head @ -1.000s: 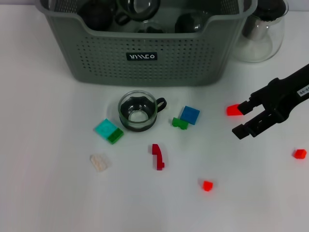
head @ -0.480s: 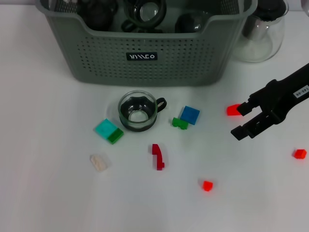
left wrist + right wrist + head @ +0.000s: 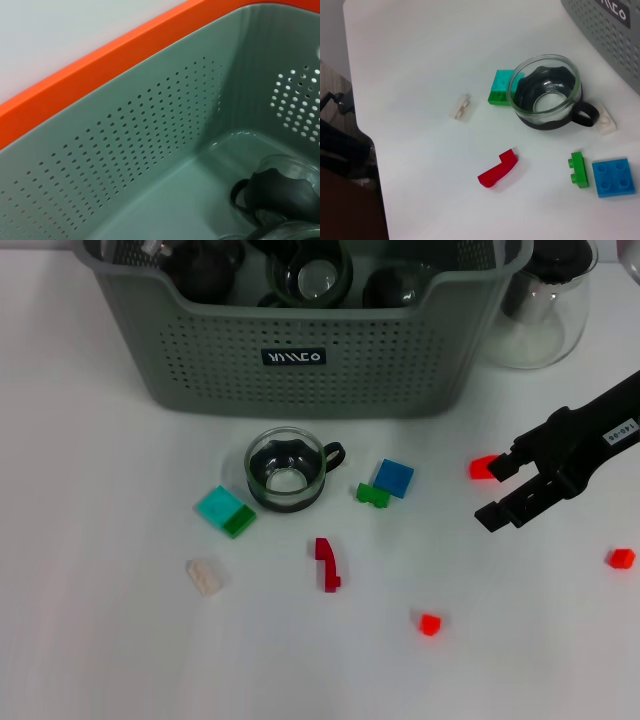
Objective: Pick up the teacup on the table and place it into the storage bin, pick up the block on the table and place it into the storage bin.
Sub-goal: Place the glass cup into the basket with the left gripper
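Right hand (image 3: 503, 487); one teacup (image 3: 286, 470); three red cubes (image 3: 485, 468)

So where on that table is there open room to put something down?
Bare table lies left of the teal block and below the dark red piece. It's crowded around the teacup, the blue block and the storage bin.

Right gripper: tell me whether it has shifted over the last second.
No, hardly at all. The right gripper has stayed nearly still, with its upper finger staying beside the red block.

1 teacup (image 3: 285, 472) on table, 1 storage bin (image 3: 300, 358), 1 carafe (image 3: 540, 310), approx. 9 blocks.
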